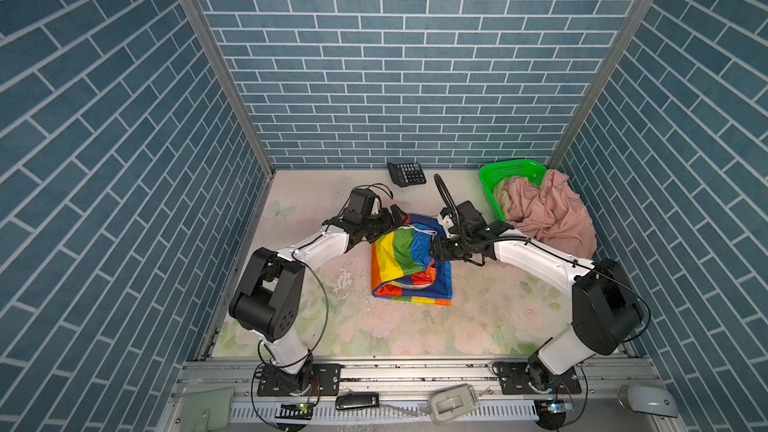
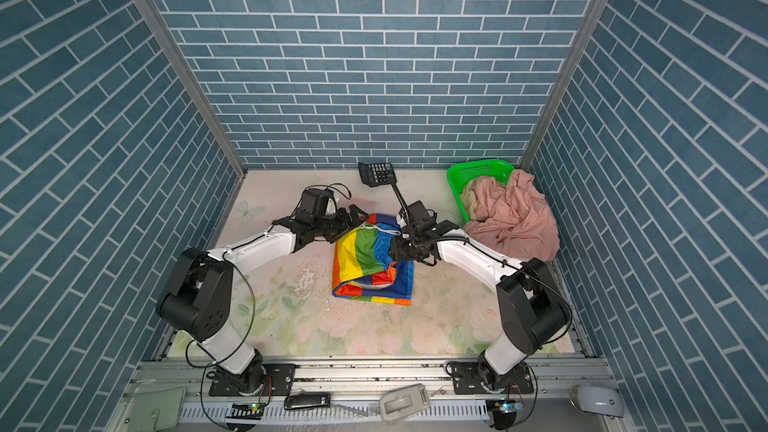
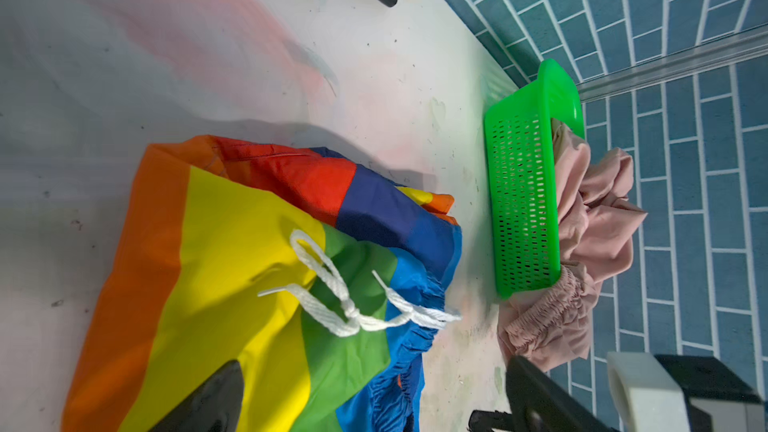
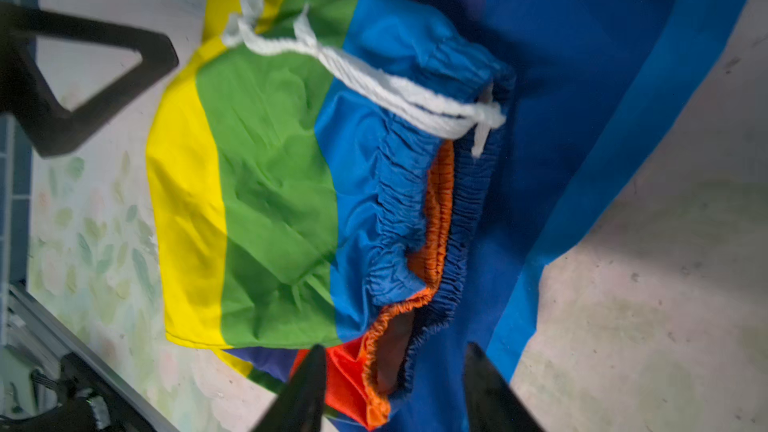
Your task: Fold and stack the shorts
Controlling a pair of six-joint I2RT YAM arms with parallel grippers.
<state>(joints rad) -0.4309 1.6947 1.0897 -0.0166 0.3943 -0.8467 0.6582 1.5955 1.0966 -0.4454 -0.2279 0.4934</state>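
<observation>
The rainbow-striped shorts [image 1: 409,268] [image 2: 370,268] lie folded at the table's middle, white drawstring [image 3: 345,305] [image 4: 395,93] on top. My left gripper [image 1: 395,218] [image 3: 374,384] hovers open over their far left corner, holding nothing. My right gripper [image 1: 436,249] [image 4: 395,351] is over their right side at the gathered waistband [image 4: 415,305], its fingers apart and open around it without pinching. The dusty pink shorts [image 1: 552,214] [image 2: 519,218] [image 3: 594,218] spill crumpled out of the green basket [image 1: 486,184] at the back right. Beige shorts [image 1: 505,197] [image 2: 471,197] show inside it.
A black calculator [image 1: 407,173] [image 2: 376,172] lies by the back wall. Blue brick walls close in three sides. On the front rail sit a black device [image 1: 357,401], a grey gadget [image 1: 453,403] and a white object [image 1: 648,401]. The floral table [image 1: 415,334] shows bare in front.
</observation>
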